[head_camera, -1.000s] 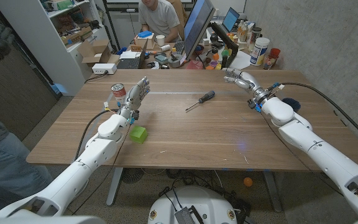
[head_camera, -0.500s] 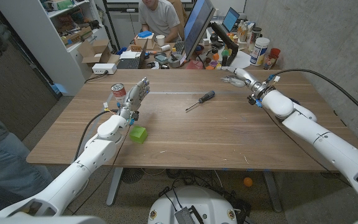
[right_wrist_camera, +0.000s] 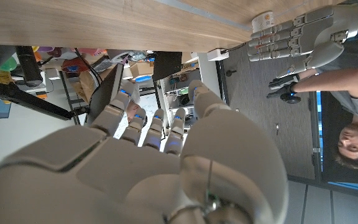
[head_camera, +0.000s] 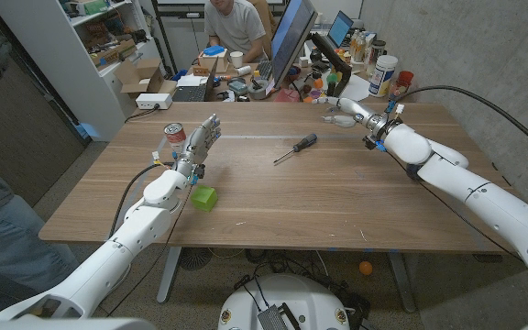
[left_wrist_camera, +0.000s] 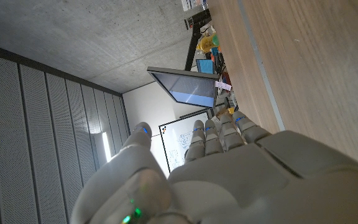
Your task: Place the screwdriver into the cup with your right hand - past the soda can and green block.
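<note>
Right hand sits at the far right corner of the wooden tabletop, fingers stretched out toward the cluttered desk behind; nothing in it — open, fingers apart; in the right wrist view the same hand shows its palm side with the fingers reaching out loosely spread. Screwdriver lies flat on the tabletop near the far middle, black handle toward the right hand, thin shaft pointing toward the left side; well apart from both hands, touched by neither.

Left hand is over the left side of the tabletop, fingers pointing level toward the far edge and slightly apart, holding nothing; in the left wrist view this hand shows only its palm side, fingers extended. Soda can stands upright just beside the left hand, on its far-left side; whether they touch, I cannot tell. Green block rests on the tabletop near the left forearm, nearer the front edge than the can.

Cup: a white cup stands on the desk behind, beside a seated person — whether it is the task's cup I cannot tell. Monitor stands tilted behind the far edge.
</note>
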Robot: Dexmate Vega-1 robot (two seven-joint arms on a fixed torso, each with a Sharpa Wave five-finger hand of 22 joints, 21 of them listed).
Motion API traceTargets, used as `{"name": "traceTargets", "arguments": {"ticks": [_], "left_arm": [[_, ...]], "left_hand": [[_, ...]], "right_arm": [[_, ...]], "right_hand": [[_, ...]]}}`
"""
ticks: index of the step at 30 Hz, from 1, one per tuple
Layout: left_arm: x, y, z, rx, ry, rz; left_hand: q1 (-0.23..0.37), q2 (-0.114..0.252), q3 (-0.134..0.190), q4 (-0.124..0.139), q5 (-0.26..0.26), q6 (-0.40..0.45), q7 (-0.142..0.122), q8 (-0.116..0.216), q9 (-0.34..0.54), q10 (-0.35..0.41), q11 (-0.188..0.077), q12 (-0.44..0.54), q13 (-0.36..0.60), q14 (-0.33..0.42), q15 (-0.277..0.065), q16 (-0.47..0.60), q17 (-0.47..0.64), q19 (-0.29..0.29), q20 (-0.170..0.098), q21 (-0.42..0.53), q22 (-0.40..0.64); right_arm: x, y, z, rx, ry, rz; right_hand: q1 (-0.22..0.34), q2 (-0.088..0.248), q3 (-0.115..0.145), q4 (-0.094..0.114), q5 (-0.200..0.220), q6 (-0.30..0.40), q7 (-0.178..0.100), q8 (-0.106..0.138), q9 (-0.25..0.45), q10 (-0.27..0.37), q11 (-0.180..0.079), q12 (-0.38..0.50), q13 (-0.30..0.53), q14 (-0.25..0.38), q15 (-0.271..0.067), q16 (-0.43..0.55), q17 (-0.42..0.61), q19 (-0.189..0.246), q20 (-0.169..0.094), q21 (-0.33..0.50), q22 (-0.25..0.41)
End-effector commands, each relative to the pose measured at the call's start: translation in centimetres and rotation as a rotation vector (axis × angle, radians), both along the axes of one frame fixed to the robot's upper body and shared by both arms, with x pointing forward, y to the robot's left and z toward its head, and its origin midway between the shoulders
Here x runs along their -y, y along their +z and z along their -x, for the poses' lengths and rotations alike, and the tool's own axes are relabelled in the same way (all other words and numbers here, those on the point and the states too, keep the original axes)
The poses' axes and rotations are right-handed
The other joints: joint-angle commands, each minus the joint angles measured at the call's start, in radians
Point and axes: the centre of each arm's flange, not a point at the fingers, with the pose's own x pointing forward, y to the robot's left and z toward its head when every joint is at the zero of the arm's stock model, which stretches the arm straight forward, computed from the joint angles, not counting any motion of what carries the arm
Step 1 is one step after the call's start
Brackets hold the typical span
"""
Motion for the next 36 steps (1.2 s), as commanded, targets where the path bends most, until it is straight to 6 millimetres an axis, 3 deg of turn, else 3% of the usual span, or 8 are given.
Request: {"name": "traceTargets", "arguments": {"ticks": [1,6,8,13,21,36], "left_arm": [[0.1,-0.1,0.1,-0.001,0.000,-0.005],[0.1,-0.2,0.1,-0.003,0.000,-0.004],[0.1,-0.2,0.1,-0.003,0.001,-0.003],[0.1,-0.4,0.1,-0.005,0.002,0.001],[0.1,-0.5,0.2,-0.007,0.003,0.001],[0.2,-0.7,0.5,-0.007,0.003,-0.002]], "left_hand": [[0.000,0.010,0.003,-0.007,0.006,0.009,-0.001,0.005,0.003,0.001,-0.002,0.010,0.002,0.003,0.004,0.004,0.005,-0.001,0.015,0.004,0.005],[-0.001,0.011,0.003,-0.008,0.006,0.010,-0.001,0.005,0.003,0.001,0.001,0.009,0.002,0.004,0.004,0.004,0.005,0.000,0.013,0.004,0.005],[-0.002,0.011,0.003,-0.008,0.006,0.010,-0.001,0.005,0.003,0.001,0.000,0.009,0.002,0.004,0.004,0.004,0.005,0.000,0.011,0.004,0.005],[-0.003,0.011,0.003,-0.009,0.006,0.011,0.000,0.005,0.003,0.001,0.001,0.009,0.002,0.005,0.004,0.005,0.005,0.000,0.010,0.004,0.005],[-0.005,0.012,0.003,-0.011,0.006,0.014,0.002,0.005,0.003,0.000,-0.001,0.009,0.002,0.003,0.005,0.004,0.005,-0.001,0.011,0.004,0.005],[-0.008,0.013,0.002,-0.015,0.006,0.017,0.000,0.005,0.003,0.001,-0.004,0.009,0.002,0.003,0.004,0.004,0.005,-0.003,0.014,0.004,0.005]], "right_arm": [[-1.3,1.5,0.1,0.054,-0.039,0.160],[-1.9,2.0,0.0,0.079,-0.052,0.223],[-2.2,2.2,0.0,0.087,-0.054,0.245],[-3.0,2.6,0.1,0.113,-0.061,0.299],[-4.0,2.9,0.4,0.154,-0.089,0.400],[-5.5,3.3,-0.9,0.153,-0.113,0.542]], "right_hand": [[0.020,-0.003,0.008,-0.003,0.003,0.000,-0.010,-0.006,0.001,-0.004,-0.010,0.006,0.004,0.005,0.010,0.002,0.003,0.003,0.012,0.005,0.003],[0.037,-0.013,0.017,-0.005,0.003,-0.004,-0.015,-0.006,0.002,-0.007,-0.014,0.006,0.005,0.009,0.021,0.004,0.003,0.015,0.058,0.011,0.003],[0.048,-0.021,0.024,-0.003,0.003,-0.003,-0.019,-0.005,0.002,-0.005,-0.024,0.008,0.005,0.014,0.026,0.006,0.004,0.033,0.096,0.018,0.003],[0.055,-0.027,0.029,-0.002,0.003,-0.003,-0.026,-0.005,0.002,-0.003,-0.034,0.009,0.005,0.018,0.041,0.008,0.004,0.045,0.119,0.022,0.003],[0.061,-0.032,0.032,-0.002,0.003,-0.009,-0.030,-0.007,0.002,-0.007,-0.039,0.008,0.005,0.011,0.048,0.004,0.004,0.046,0.135,0.020,0.003],[0.066,-0.056,0.037,0.005,0.003,-0.070,-0.027,-0.023,0.003,-0.032,-0.009,0.003,0.007,0.007,0.050,0.003,0.003,0.029,0.145,0.011,0.003]]}}
